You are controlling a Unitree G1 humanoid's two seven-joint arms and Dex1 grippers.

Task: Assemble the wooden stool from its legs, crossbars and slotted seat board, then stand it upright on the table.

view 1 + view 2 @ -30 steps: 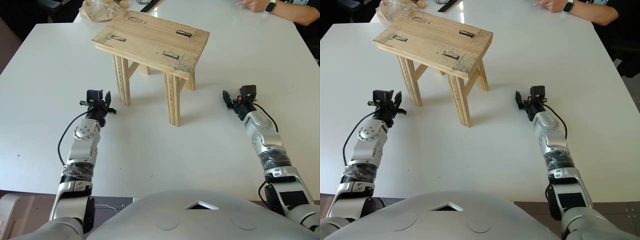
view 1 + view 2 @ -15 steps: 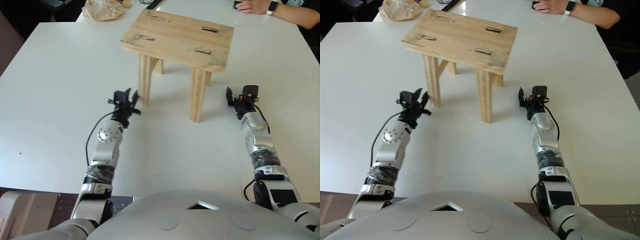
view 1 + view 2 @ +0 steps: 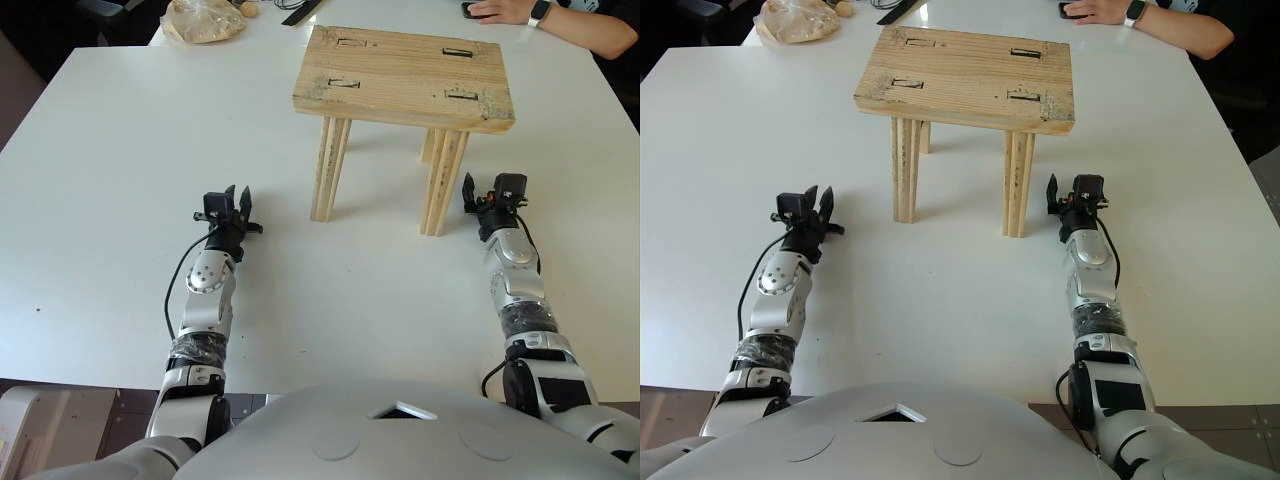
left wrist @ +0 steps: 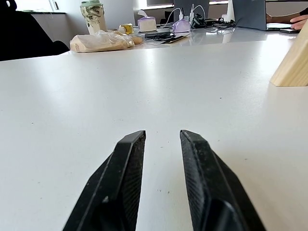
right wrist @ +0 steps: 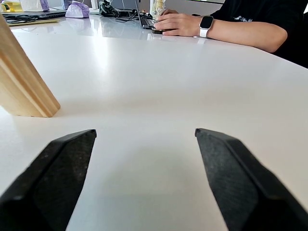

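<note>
The wooden stool (image 3: 405, 70) stands upright on the white table (image 3: 120, 150), its slotted seat board on top and its legs (image 3: 328, 167) on the tabletop. My left gripper (image 3: 237, 195) rests low on the table to the left of the stool's front left leg, open and empty; the left wrist view shows its fingers (image 4: 127, 159) apart, with a leg's foot (image 4: 292, 65) off to one side. My right gripper (image 3: 482, 195) lies just right of the front right leg (image 3: 443, 180), open wide with nothing between its fingers (image 5: 62, 163).
A clear bag of food (image 3: 205, 18) and dark cables (image 3: 300, 8) lie at the table's far left edge. A person's hand with a wristwatch (image 3: 510, 10) rests at the far right edge. Bare tabletop surrounds both arms.
The stool now stands farther right and is turned square to me, while the bag and table edges kept their places. My left gripper shifted slightly right; the right one barely moved.
</note>
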